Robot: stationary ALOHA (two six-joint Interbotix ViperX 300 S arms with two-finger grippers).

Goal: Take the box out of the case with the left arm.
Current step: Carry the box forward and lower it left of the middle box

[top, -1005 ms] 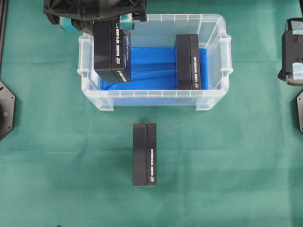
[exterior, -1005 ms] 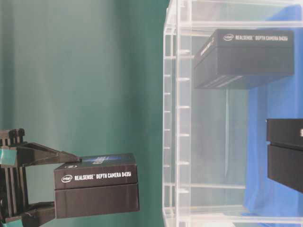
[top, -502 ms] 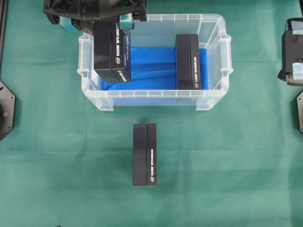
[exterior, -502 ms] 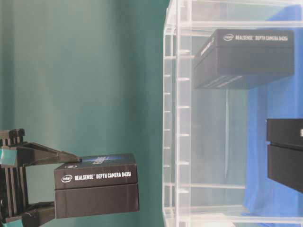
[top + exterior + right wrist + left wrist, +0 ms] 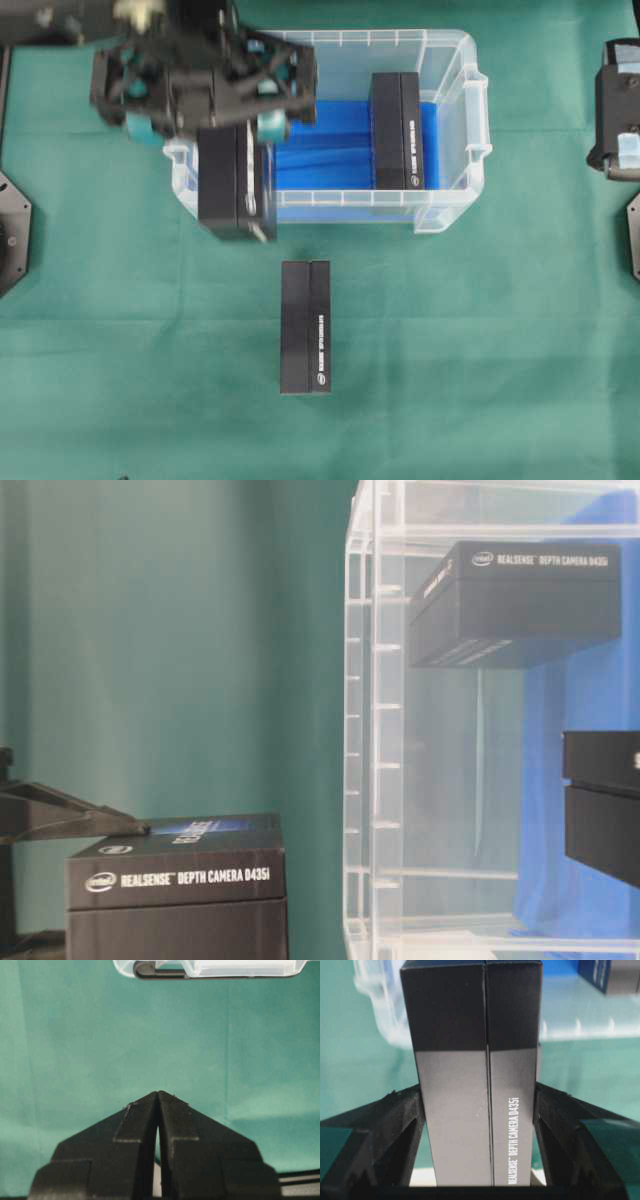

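Black cardboard is what the left gripper (image 5: 205, 125) has hold of — its two fingers are pressed against the long sides of the box (image 5: 236, 182), as the left wrist view shows, with the fingers (image 5: 402, 1125) snug on either flank and no gap. From overhead the box hangs across the front left corner of the case (image 5: 455, 60), part of it past the front rim and part over the green cloth (image 5: 480, 350). So it looks out of the case, or very nearly.

To finish well, I would carry it clear of the rim before lowering — the clear wall is thin and a clipped corner could drag the whole case. The bare cloth left of the box lying flat on the table (image 5: 305, 326) looks the safest landing; keep well apart from that one so the two do not knock. Lower it level, let the underside meet the cloth, and only then loosen the grip.

One more box (image 5: 397, 130) stands inside, against the right part of the blue lining (image 5: 320, 140). The right gripper (image 5: 158, 1095) sits at the table's right edge with its tips closed together, holding nothing.
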